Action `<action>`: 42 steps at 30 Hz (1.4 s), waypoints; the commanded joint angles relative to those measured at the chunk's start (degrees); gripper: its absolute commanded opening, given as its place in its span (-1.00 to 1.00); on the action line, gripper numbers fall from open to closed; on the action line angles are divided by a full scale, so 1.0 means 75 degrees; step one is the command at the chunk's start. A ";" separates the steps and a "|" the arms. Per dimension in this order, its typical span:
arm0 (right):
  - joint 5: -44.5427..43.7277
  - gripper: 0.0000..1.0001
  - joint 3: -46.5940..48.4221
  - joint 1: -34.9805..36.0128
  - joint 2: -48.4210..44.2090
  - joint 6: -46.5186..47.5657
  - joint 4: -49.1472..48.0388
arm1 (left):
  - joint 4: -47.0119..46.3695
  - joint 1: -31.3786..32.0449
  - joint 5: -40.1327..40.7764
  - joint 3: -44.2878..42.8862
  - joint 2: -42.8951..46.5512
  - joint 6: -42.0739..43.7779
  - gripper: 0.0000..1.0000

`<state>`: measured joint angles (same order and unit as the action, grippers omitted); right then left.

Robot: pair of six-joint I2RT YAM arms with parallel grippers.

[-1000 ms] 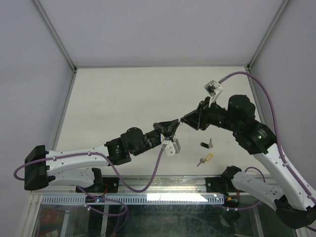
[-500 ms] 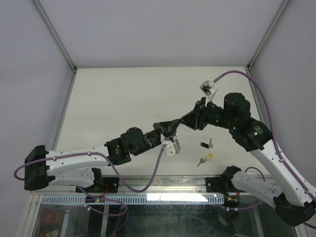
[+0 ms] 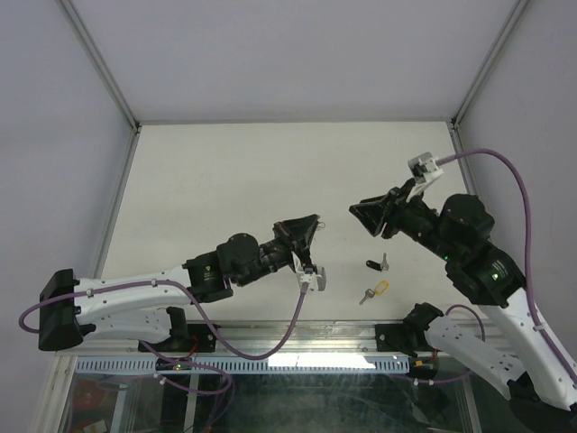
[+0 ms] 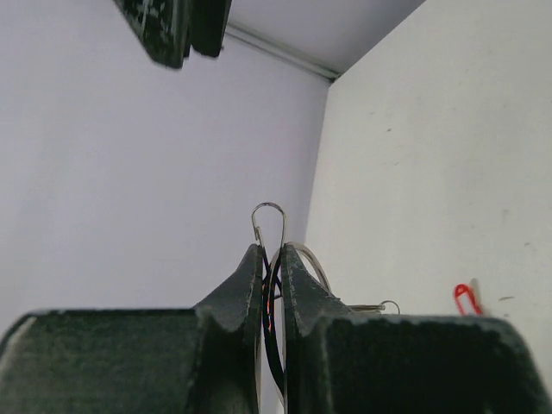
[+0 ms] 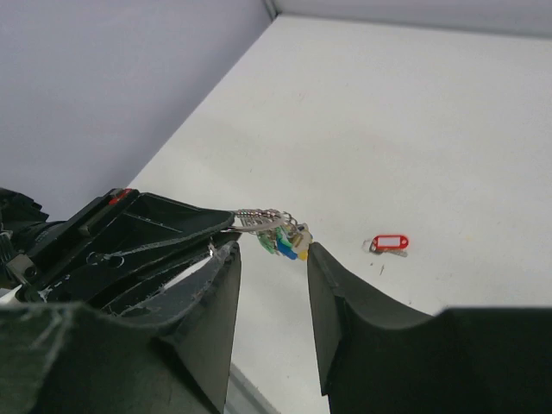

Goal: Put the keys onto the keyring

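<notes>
My left gripper [image 3: 314,223] is shut on the keyring [image 4: 269,226], a thin silver wire loop that sticks out past its fingertips. In the right wrist view a bunch of keys [image 5: 287,238] with green, blue and yellow heads lies on the table beyond the left gripper's tip. My right gripper [image 3: 359,212] stands open a short way to the right of it, with nothing between its fingers [image 5: 323,285]. A black-headed key [image 3: 377,264] and a yellow-headed key [image 3: 374,291] lie on the table near the front edge.
A key with a red tag [image 5: 390,244] lies on the white table [image 3: 225,180]; it also shows in the left wrist view [image 4: 467,297]. Grey walls close in the left, back and right. A metal rail [image 3: 297,334] runs along the near edge.
My right gripper has pulled back to the right, away from the left gripper's tip, and its jaws have widened. The left gripper still holds the keyring and has barely shifted.
</notes>
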<state>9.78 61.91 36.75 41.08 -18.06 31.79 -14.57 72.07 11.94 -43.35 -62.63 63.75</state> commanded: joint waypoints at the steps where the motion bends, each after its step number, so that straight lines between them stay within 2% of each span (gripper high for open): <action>1: -0.1096 -0.21 -0.0493 0.0033 -0.0653 0.0218 -0.1361 | -0.0322 0.0079 0.0614 0.0048 0.0556 0.1822 -1.00; 9: -0.0721 -0.20 -0.1555 0.0033 -0.1033 0.0717 -0.2442 | -0.1118 0.0091 0.1764 0.0776 0.0635 0.3596 -1.00; 18: -0.0220 -0.20 -0.1336 0.0035 -0.0450 0.1596 -0.1835 | -0.2065 0.0061 0.2499 0.1205 0.0344 0.4599 -1.00; 24: 0.0139 -0.29 -0.1192 0.0023 0.0300 0.1645 -0.1658 | -0.2506 -0.0033 0.2855 0.1498 0.0113 0.5206 -1.00; 27: 0.0768 -0.30 -0.1142 0.0025 0.0558 0.1635 -0.1815 | -0.2171 -0.0056 0.2781 0.1267 0.0168 0.4529 -1.00; 33: 0.2112 -0.09 -0.1058 0.0023 0.0663 0.1694 -0.2491 | 0.0004 -0.0059 0.1987 -0.0107 0.0455 0.1393 -1.00; 36: 0.2731 -0.05 -0.0798 0.0027 0.0861 0.1419 -0.2552 | 0.0230 -0.0054 0.1678 -0.0305 0.0549 0.0286 -1.00; 42: 0.2284 -0.04 0.0224 0.0022 0.1255 0.0691 -0.1613 | 0.0249 -0.0058 0.1148 -0.0429 0.0667 -0.1136 -1.00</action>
<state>26.55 56.58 36.75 49.30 -8.62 18.17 -12.75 71.92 24.99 -43.77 -59.18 66.61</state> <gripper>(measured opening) 0.481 0.036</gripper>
